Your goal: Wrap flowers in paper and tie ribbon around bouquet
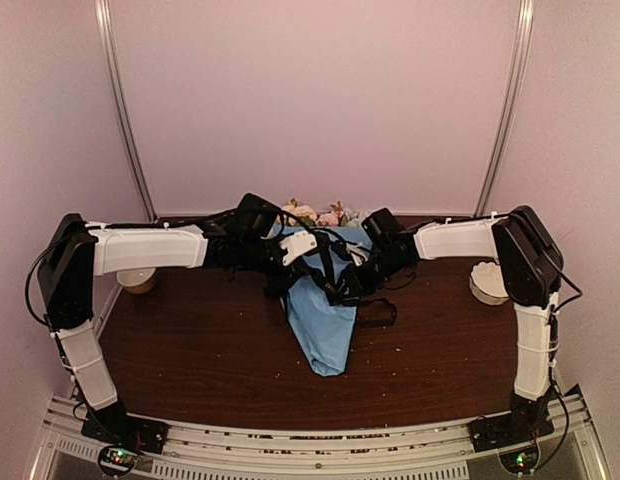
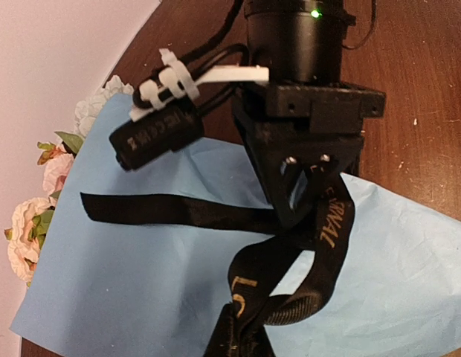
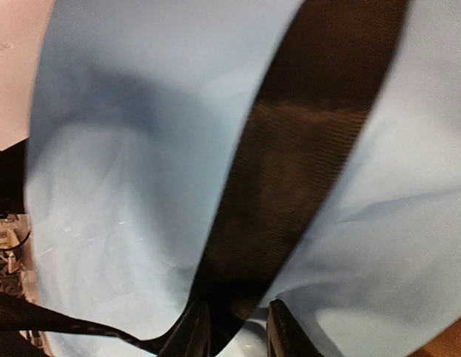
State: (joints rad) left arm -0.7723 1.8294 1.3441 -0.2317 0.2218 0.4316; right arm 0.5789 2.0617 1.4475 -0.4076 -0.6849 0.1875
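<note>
Black woven ribbon (image 2: 178, 212), narrow and limp, with pale lettering on its face, crosses the middle of the bouquet (image 1: 325, 325) and twists into a loose loop between the two hands. Judged by its drape, it is light, will not hold a shape by itself, and may slide over smooth paper. It is best taken flat across its width, close to the crossing point, so that it can be drawn taut. The left hand (image 2: 242, 341) is clenched on a bunched run of the ribbon at the lower edge of its own view. The right hand (image 3: 232, 338) has the ribbon running between its two fingers (image 3: 189, 338), which stand a little apart; whether they pinch it cannot be told. The paper (image 2: 141, 290) is thin, pale blue and faintly crinkled, rolled into a cone; it would probably crease or tear under a hard pull. The flowers (image 2: 30, 230), cream and pink, project from the wide end. The bouquet lies at the middle of the dark wood-grain desk (image 1: 190, 350), tip toward the near edge.
</note>
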